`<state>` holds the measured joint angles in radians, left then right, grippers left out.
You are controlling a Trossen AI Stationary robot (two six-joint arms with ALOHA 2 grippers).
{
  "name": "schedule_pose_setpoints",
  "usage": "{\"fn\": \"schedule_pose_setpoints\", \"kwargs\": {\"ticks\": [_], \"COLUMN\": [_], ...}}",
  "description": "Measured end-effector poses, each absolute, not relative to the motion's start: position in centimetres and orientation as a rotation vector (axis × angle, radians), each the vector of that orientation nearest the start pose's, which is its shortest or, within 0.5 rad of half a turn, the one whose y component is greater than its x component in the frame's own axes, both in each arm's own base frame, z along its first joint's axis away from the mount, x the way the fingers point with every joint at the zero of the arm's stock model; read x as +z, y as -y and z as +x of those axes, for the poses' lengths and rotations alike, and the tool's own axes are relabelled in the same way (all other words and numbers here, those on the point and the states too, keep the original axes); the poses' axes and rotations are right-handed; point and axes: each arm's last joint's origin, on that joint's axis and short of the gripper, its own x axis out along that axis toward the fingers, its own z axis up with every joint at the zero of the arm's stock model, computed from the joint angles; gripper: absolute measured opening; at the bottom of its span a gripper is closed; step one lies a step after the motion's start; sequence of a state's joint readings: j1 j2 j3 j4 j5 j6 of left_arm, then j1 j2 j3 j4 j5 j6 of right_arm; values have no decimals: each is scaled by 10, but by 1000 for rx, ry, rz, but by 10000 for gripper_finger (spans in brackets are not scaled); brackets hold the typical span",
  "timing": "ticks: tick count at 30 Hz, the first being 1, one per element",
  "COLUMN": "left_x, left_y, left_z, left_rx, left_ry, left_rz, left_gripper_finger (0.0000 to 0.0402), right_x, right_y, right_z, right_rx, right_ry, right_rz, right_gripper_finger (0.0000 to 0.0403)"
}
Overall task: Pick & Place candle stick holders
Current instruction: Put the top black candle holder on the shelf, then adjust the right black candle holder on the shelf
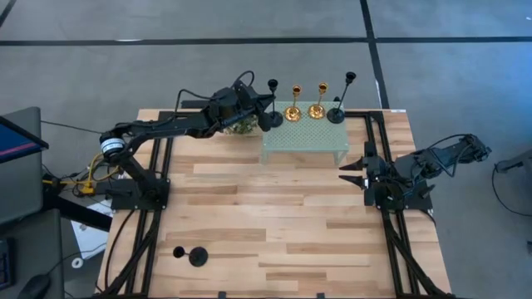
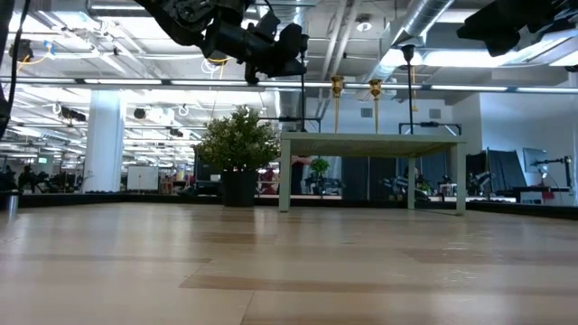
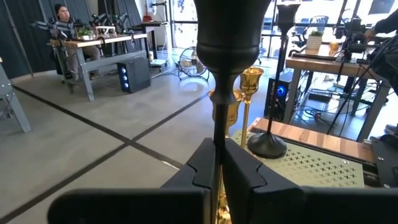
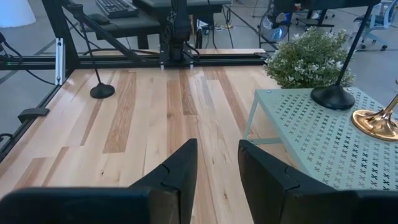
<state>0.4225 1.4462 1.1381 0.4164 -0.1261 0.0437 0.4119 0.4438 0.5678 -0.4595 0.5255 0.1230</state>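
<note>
The tabletop (image 1: 274,216) is showing pale wood planks with a smooth, faintly glossy finish. On it, the mint-green stand (image 1: 303,141) is looking like painted metal, matt and perforated all over. Standing on the stand, the two gold candle stick holders (image 1: 305,104) are gleaming like polished metal, while the black candle stick holders (image 1: 337,112) beside them are looking matt and dark. Next to the stand, the leafy plant ball (image 4: 311,59) is appearing rough. The left pincer (image 3: 217,165) is showing matt black plastic-looking fingers.
</note>
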Motion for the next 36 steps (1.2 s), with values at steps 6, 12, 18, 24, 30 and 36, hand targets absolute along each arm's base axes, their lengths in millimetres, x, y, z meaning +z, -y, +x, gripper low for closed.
{"fn": "schedule_pose_setpoints", "kwargs": {"ticks": [6,12,18,24,30,36], "left_x": [359,360,360,361,378,397], "left_y": [-140,-140,-140,-140,-128,-112], "left_z": [304,304,304,303,291,268], "left_rx": [550,550,550,550,532,508], "left_ry": [100,109,114,116,160,152], "left_rz": [59,60,61,61,68,67], "left_gripper_finger": [22,51,86,120,135,133], "right_x": [276,276,276,276,276,275], "right_y": [-29,-29,-29,-29,-29,-29], "right_z": [102,102,102,102,102,102], "right_rx": [-131,-131,-131,-131,-131,-131], "right_ry": [-292,-292,-292,-292,-298,-304], "right_rz": [-30,-30,-30,-30,-33,-36], "right_gripper_finger": [107,107,107,107,107,107]}}
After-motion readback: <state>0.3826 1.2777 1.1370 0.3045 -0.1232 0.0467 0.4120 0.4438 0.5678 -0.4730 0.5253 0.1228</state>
